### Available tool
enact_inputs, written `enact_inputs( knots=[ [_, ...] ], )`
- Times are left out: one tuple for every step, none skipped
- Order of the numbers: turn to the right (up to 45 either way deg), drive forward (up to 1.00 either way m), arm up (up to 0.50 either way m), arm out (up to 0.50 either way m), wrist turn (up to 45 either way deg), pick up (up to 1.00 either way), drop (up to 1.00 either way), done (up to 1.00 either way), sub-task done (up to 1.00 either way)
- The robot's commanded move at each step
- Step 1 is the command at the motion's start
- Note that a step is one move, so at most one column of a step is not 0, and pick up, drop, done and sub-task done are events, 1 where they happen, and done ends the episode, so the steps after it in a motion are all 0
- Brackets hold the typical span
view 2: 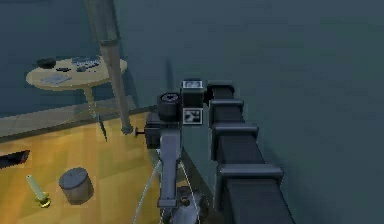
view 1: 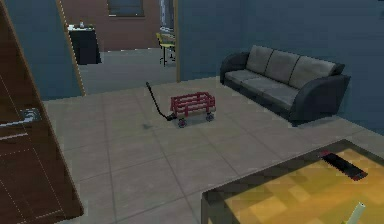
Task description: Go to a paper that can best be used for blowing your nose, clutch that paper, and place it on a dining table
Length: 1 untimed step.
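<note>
By the forward view's left stands a brown door (view 1: pixel 25 120); a red wagon (view 1: pixel 192 106) sits mid-floor; a dark sofa (view 1: pixel 285 80) lines the wall to the right; nearest, a yellow table (view 1: pixel 290 190) carries a flat dark thing (view 1: pixel 345 165). In the arm side view a round table (view 2: pixel 80 75) stands far left, well apart; on the yellow table lie a small yellowish thing (view 2: pixel 37 190) and, near it, a short grey cylinder (view 2: pixel 75 185), upright, which I take for the paper, though it is too small to be sure; the end effector (view 2: pixel 165 120) sits up and to the right of it, apart; whether it holds anything I cannot tell; the arm (view 2: pixel 240 150) runs at its right. The next move, I judge, must bring the end effector down-left toward that cylinder.
</note>
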Motion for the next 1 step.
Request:
enact_inputs(
  knots=[
    [0.0,0.00,0.00,0.00,45.0,0.00,0.00,0.00,0.00]
  ],
)
